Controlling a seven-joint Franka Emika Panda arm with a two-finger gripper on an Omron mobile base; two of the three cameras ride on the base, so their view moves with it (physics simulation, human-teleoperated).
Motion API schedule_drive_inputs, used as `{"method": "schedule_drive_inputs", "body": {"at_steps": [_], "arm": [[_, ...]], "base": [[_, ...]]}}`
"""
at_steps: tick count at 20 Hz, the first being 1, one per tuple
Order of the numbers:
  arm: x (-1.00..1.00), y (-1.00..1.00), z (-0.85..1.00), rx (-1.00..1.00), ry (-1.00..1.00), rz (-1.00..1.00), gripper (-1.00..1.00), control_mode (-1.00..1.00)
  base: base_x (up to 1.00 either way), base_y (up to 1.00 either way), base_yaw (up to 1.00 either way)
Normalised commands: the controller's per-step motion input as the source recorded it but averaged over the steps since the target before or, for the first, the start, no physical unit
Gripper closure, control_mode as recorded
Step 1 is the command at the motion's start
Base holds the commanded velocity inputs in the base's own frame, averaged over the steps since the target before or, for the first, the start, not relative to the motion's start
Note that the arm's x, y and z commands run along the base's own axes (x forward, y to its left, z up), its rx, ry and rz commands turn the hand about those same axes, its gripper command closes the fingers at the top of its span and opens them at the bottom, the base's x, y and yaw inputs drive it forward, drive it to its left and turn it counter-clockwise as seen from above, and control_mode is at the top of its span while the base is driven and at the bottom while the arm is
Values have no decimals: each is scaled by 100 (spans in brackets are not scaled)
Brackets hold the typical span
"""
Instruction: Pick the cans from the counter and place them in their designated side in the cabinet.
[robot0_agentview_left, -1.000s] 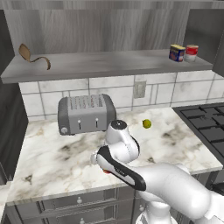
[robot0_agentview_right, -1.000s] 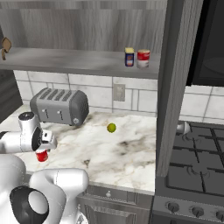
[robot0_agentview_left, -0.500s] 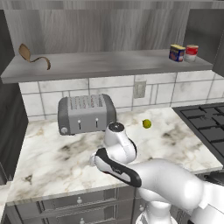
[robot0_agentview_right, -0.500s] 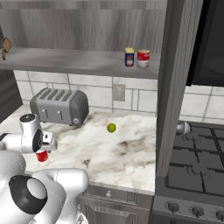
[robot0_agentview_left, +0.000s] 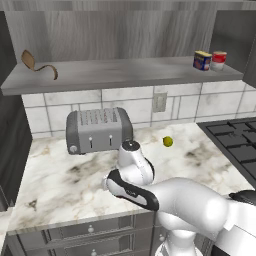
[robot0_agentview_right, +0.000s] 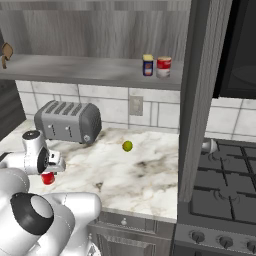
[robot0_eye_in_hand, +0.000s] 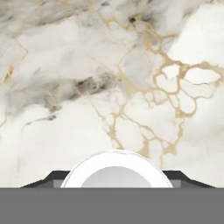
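A red can (robot0_agentview_right: 48, 178) with a white lid (robot0_eye_in_hand: 116, 168) stands on the white marble counter (robot0_agentview_right: 145, 172), near its front left. My gripper (robot0_agentview_right: 49, 171) points straight down over it. In the hand view the gripper (robot0_eye_in_hand: 116, 178) has its dark fingertips (robot0_eye_in_hand: 56, 176) pressed against both sides of the lid, shut on the can. In the left base view my own arm hides the can. A dark blue can with a yellow label (robot0_agentview_left: 202, 60) stands at the right end of the grey cabinet shelf (robot0_agentview_left: 115, 75), also seen as the blue can (robot0_agentview_right: 147, 65).
A red can with a white band (robot0_agentview_left: 218, 59) stands beside the blue one. A grey toaster (robot0_agentview_left: 98, 130) sits against the tiled wall, and a yellow-green ball (robot0_agentview_left: 168, 141) lies to its right. A stove (robot0_agentview_right: 225, 190) adjoins the counter's right end. A brown curled object (robot0_agentview_left: 37, 65) lies on the shelf's left end.
The fingers have closed in onto the red can. The arm has moved down a little and the can stays where it was.
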Motion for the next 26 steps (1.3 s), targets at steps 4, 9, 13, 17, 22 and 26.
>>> {"method": "schedule_drive_inputs", "body": {"at_steps": [4, 9, 13, 17, 22, 26], "arm": [[0, 0, -1, 0, 0, 0, 100, -100], [-2, -3, 7, 0, -1, 0, 100, -100], [-1, -7, 21, 0, -4, 1, 100, -100], [0, -7, 32, 1, -7, 1, 100, -100], [0, -11, 28, 2, -7, 2, 100, -100], [0, -20, 22, 3, -6, 2, 100, -100]], "base": [[0, 0, 0], [0, 0, 0], [0, 0, 0], [0, 0, 0], [0, 0, 0], [0, 0, 0]]}}
